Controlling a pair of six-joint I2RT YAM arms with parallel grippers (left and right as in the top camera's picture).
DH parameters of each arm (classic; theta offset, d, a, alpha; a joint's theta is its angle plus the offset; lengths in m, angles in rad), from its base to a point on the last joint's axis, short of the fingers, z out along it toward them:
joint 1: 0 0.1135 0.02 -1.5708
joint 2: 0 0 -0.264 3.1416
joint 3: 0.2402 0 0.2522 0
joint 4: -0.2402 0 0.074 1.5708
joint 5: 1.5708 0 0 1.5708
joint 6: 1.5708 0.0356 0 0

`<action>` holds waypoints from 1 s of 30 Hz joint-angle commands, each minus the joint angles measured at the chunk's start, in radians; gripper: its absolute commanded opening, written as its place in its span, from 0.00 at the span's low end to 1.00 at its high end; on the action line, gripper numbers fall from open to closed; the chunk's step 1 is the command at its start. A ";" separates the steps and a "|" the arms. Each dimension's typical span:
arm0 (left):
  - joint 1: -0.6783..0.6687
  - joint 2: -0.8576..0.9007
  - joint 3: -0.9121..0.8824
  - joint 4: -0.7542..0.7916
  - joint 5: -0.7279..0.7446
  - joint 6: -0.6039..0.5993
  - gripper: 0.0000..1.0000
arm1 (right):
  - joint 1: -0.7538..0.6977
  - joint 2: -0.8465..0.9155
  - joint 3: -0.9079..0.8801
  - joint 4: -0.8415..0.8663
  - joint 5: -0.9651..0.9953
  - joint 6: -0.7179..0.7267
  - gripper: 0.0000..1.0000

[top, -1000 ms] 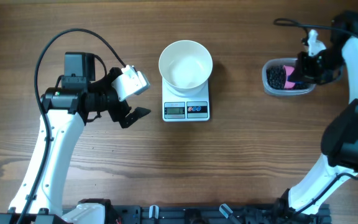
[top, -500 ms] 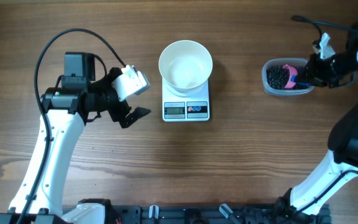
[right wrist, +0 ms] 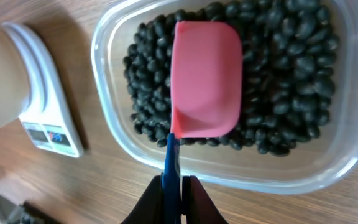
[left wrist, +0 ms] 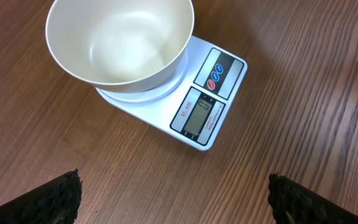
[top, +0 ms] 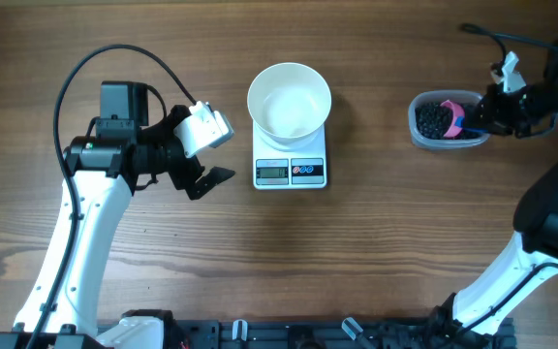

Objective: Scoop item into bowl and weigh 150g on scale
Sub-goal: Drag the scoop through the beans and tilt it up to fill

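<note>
beans: matte black, in clear tub | right hand: clamped on pink scoop | left hand: released

A pink scoop is inside a clear tub.

White bowl, white scale — black beans, pink scoop — brown woodgrain table.

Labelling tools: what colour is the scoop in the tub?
The scoop is pink with a blue handle; clearest in the right wrist view.
</note>
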 commanded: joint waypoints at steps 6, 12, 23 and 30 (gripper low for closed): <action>0.005 0.007 -0.002 0.002 0.004 0.021 1.00 | -0.084 0.083 -0.009 -0.029 -0.197 -0.090 0.04; 0.005 0.007 -0.002 0.002 0.004 0.021 1.00 | -0.151 0.083 -0.009 -0.051 -0.273 -0.091 0.04; 0.005 0.007 -0.002 0.002 0.004 0.021 1.00 | -0.213 0.083 -0.009 -0.091 -0.367 -0.146 0.04; 0.005 0.007 -0.002 0.002 0.004 0.021 1.00 | -0.243 0.083 -0.009 -0.138 -0.432 -0.225 0.04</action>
